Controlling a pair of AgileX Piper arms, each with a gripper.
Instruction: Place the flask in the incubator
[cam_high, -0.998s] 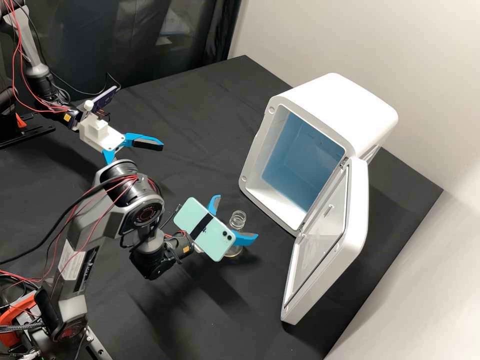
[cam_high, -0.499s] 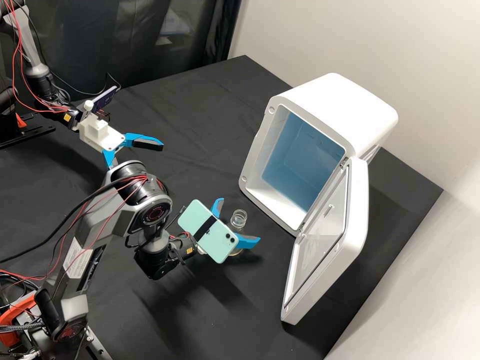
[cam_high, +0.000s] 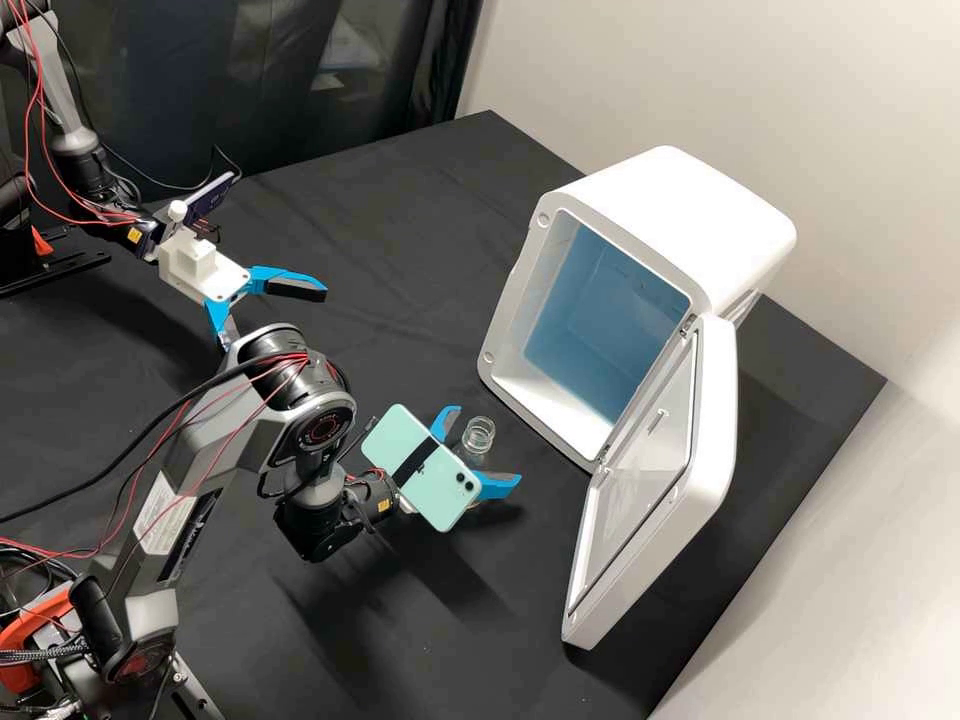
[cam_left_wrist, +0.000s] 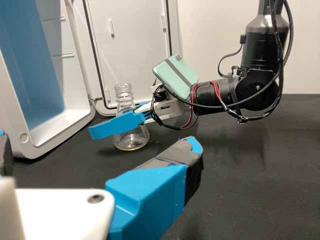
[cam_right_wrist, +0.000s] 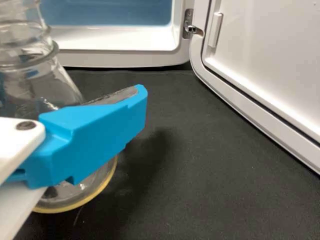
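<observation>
glass flask (cam_high: 479, 434) stands on the bench (cam_high: 400, 250) before the open incubator (cam_high: 680, 210), between the spread fingers (cam_high: 497, 484) of the right claw (cam_high: 484, 446), seemingly untouched. closing off-centre on its slick, sloped wall could tip it or squirt it free.

The incubator (cam_high: 660, 230) gapes toward the flask (cam_high: 478, 436), its blue cavity unblocked. Bare worktop (cam_high: 400, 230) lies between the flask and the lower rim. The door (cam_high: 650, 480) hangs wide open on the near side, walling off that flank. The left fingers (cam_high: 290, 284) hang well apart, off this path
</observation>
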